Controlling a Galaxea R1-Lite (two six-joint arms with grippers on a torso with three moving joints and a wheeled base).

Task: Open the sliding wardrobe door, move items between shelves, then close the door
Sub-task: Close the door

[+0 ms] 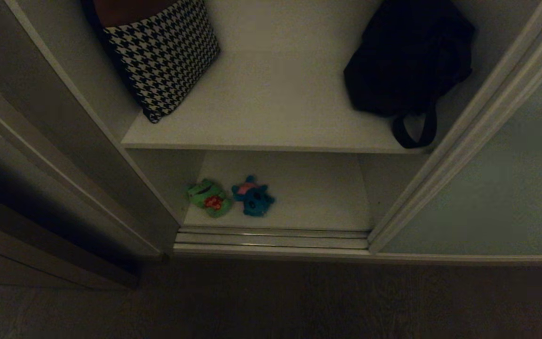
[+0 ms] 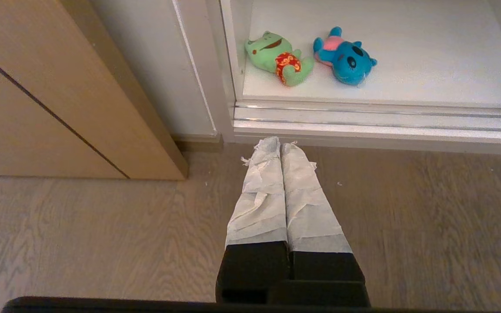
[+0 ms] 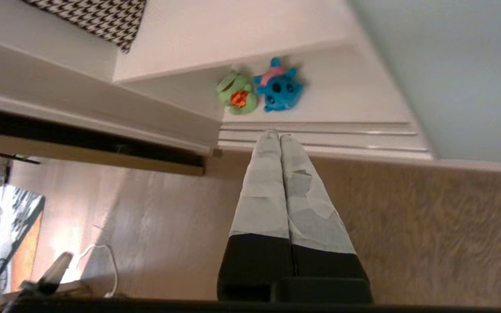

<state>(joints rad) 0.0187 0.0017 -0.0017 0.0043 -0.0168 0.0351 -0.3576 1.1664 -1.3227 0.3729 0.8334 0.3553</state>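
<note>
The sliding wardrobe door (image 1: 487, 188) stands slid to the right, leaving the wardrobe open. On the bottom shelf (image 1: 308, 193) lie the two plush toys side by side, nearly touching: the green frog plush (image 1: 209, 197) with its red patch nearest the white side wall, the blue plush (image 1: 253, 197) with a pink patch just beside it.

The left gripper (image 2: 281, 145) hangs over the wooden floor (image 2: 81, 243), its paper-wrapped fingers (image 2: 261, 191) pressed together and holding nothing; both toys lie ahead of its tips, beyond the metal door tracks (image 2: 363, 117), the frog slightly nearer.

The right gripper (image 3: 275, 135) also has its wrapped fingers (image 3: 268, 187) pressed together and empty, tips pointing at the tracks in front of the toys, which sit just past them on the shelf.

On the upper shelf (image 1: 271, 108), well beyond both grippers, a houndstooth cushion (image 1: 165, 52) leans at the left and a black bag (image 1: 405, 61) sits at the right, its strap hanging over the shelf edge.
</note>
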